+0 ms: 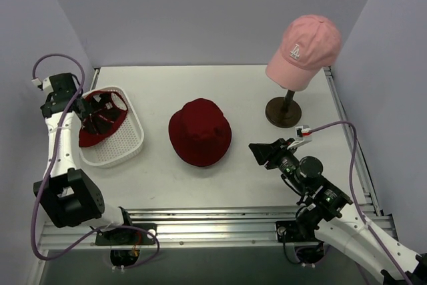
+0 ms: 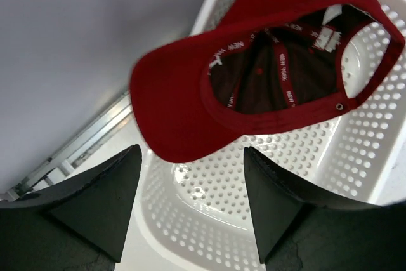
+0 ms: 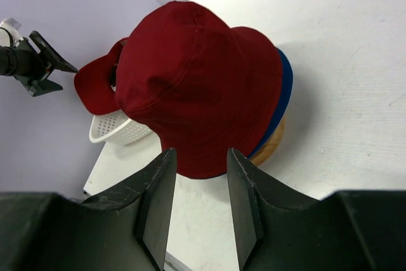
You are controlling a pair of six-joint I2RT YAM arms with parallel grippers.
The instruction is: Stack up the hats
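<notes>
A red baseball cap lies upside down in a white mesh basket; its inside shows in the left wrist view. My left gripper hangs open just off the cap's brim, its fingers holding nothing. A dark red bucket hat sits mid-table over a blue bucket hat, whose brim edge shows beneath it. A pink cap with a white LA logo rests on a stand at the back right. My right gripper is open and empty, just right of the dark red hat.
The pink cap's stand has a dark round base. A wooden edge shows under the blue hat. Grey walls close in on the left, back and right. Metal rails run along the table's near edge.
</notes>
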